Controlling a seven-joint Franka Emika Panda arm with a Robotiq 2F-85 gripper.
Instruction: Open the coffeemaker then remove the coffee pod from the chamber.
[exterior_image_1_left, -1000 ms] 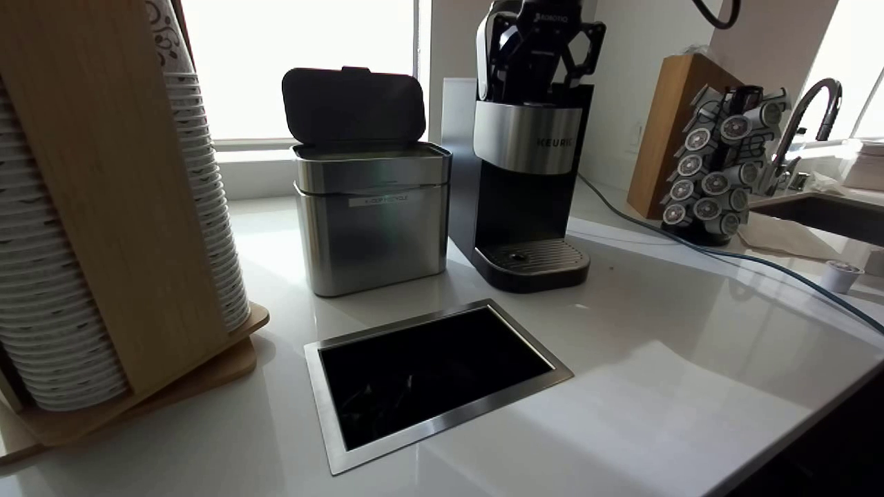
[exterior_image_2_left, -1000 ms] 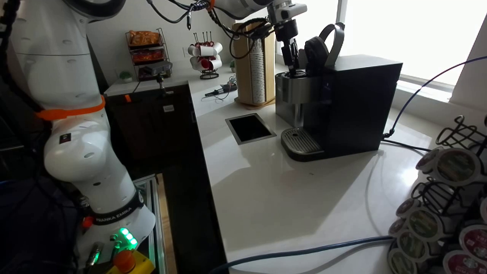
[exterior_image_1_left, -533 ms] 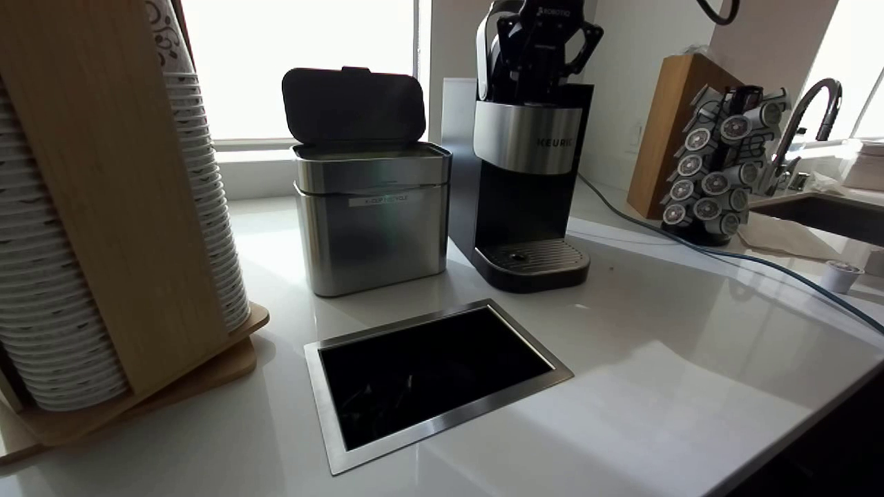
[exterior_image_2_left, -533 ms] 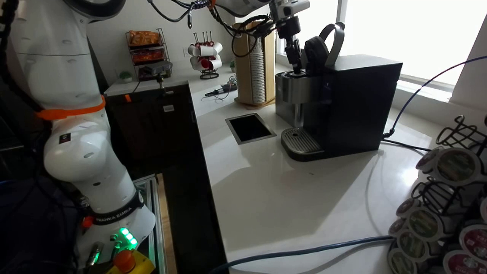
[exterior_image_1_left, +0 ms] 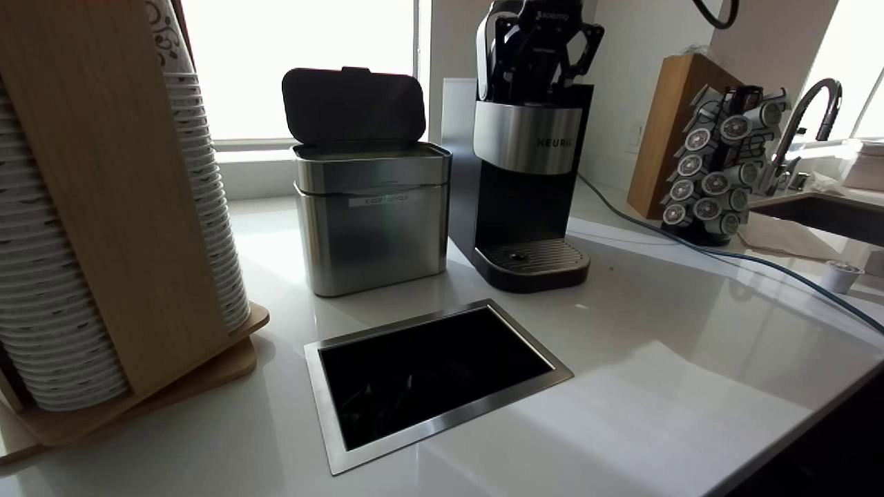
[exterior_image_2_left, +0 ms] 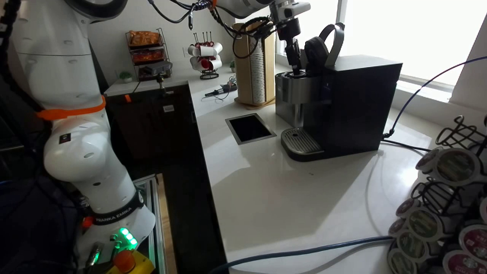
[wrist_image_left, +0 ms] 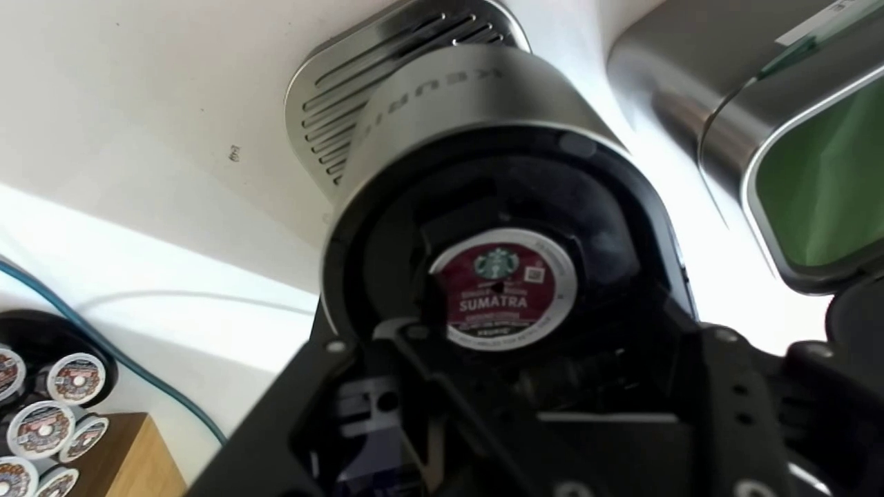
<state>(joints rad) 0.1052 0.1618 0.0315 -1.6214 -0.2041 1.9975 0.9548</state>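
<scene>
The black and steel Keurig coffeemaker (exterior_image_1_left: 528, 138) stands on the counter, also in an exterior view (exterior_image_2_left: 354, 106). Its lid (exterior_image_2_left: 316, 52) and handle (exterior_image_2_left: 338, 42) are raised. In the wrist view, a pod with a dark red Sumatra label (wrist_image_left: 507, 290) and a hole in its foil sits in the open chamber (wrist_image_left: 594, 221). My gripper (wrist_image_left: 552, 300) is open above the chamber. One finger covers the pod's left edge; the other is right of the pod, apart from it. In both exterior views, the gripper (exterior_image_1_left: 532, 93) (exterior_image_2_left: 296, 70) points down at the machine's top; the pod is hidden there.
An open steel bin (exterior_image_1_left: 376, 228) stands beside the coffeemaker. A framed opening (exterior_image_1_left: 442, 379) lies in the counter in front. A wooden cup holder (exterior_image_1_left: 131, 207) stands at the left. A pod rack (exterior_image_1_left: 715, 166) and a blue cable (exterior_image_1_left: 780, 269) are on the machine's other side.
My gripper has closed a little over the chamber. The coffeemaker and everything else stay in place.
</scene>
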